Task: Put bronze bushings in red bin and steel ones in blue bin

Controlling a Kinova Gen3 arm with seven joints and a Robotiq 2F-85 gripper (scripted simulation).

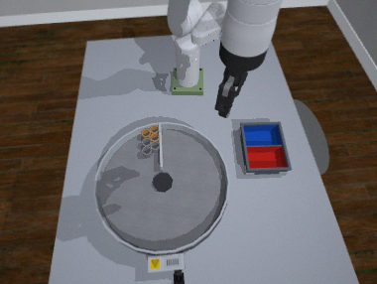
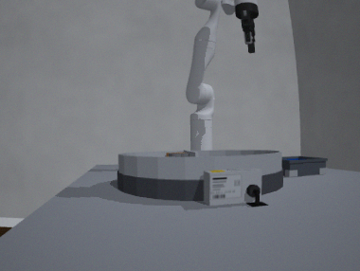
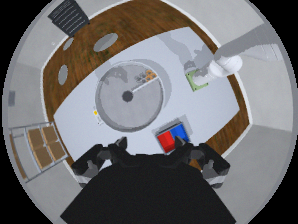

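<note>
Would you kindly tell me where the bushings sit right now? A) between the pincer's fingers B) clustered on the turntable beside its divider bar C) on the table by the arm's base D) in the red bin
B: the bushings huddle on the turntable against the divider bar, while the open pincer hangs high, holding nothing.
</note>
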